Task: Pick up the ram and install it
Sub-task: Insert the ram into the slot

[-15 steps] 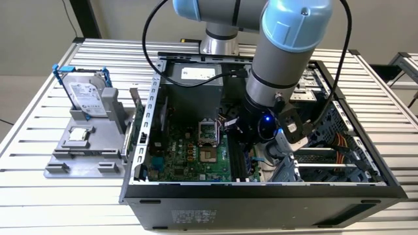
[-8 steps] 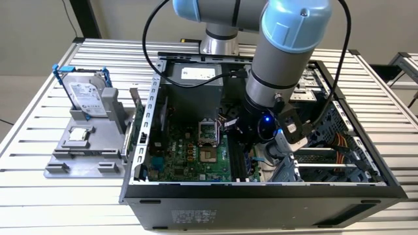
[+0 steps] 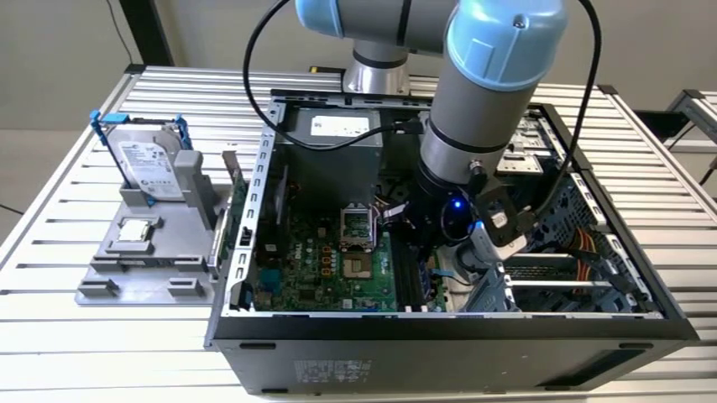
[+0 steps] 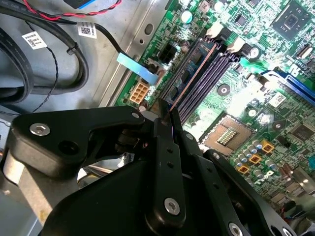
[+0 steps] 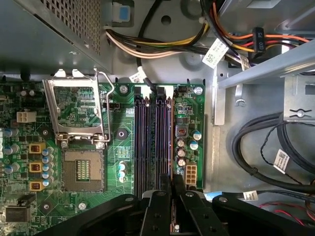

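a: so where was the thin bluish-green ram stick (image 4: 189, 81)?

b: edge-on between the black gripper (image 4: 166, 117) fingers, which were closed on it, in the second wrist view.

a: and its long axis?

b: running along the dark motherboard memory slots (image 5: 153, 142), directly over them; whether it was seated, i couldn't tell.

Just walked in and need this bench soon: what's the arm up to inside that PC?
The arm is down inside the open computer case, with its gripper low over the motherboard and its black memory slots. The gripper looks closed on the ram, seen edge-on as a thin strip lined up along one slot. Whether it is fully seated cannot be told.
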Available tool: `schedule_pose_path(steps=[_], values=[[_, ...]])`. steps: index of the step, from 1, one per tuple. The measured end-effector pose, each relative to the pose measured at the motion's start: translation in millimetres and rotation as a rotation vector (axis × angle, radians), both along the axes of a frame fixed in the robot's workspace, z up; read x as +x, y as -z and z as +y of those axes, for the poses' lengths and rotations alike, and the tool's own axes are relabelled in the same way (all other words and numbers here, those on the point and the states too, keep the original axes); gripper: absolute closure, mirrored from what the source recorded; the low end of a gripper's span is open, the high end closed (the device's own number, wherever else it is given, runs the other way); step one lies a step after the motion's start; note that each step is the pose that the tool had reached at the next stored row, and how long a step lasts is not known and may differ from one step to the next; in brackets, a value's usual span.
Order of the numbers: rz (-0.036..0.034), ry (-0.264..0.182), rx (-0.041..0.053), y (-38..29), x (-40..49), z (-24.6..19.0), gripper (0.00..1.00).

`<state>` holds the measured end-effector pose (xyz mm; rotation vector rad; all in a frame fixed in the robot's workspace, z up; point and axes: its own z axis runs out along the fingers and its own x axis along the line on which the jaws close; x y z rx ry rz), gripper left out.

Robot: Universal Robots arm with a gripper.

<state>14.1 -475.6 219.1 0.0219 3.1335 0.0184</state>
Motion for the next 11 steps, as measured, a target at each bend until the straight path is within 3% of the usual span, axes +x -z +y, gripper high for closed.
schedule_pose_path(steps=[11], values=[[0.0005,0.0,-0.0024,-0.7,0.0,0.6,1.0]])
